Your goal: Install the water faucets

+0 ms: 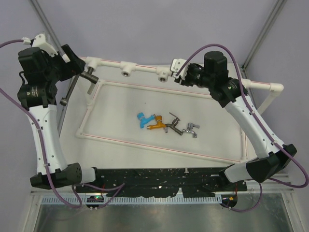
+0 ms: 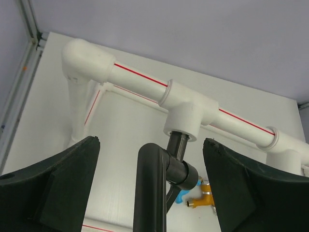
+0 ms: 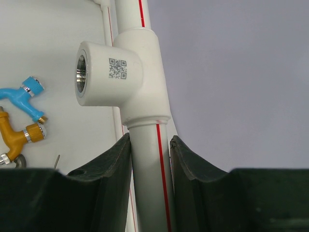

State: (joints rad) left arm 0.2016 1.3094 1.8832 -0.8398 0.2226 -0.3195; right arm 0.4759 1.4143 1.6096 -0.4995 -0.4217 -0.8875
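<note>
Threading, it seems, the big grey tap into the white pipe frame, left socket | left gripper is straddling it, jaws spread, not touching | right gripper is clamping the frame | small taps are lying on the table | next: likely closing and twisting tighter.

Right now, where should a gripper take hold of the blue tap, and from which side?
Probably from above, closing across the straight body of the blue tap. It lies flat at the left end of the row, with the orange tap close against its right, so its left side looks freer.
</note>
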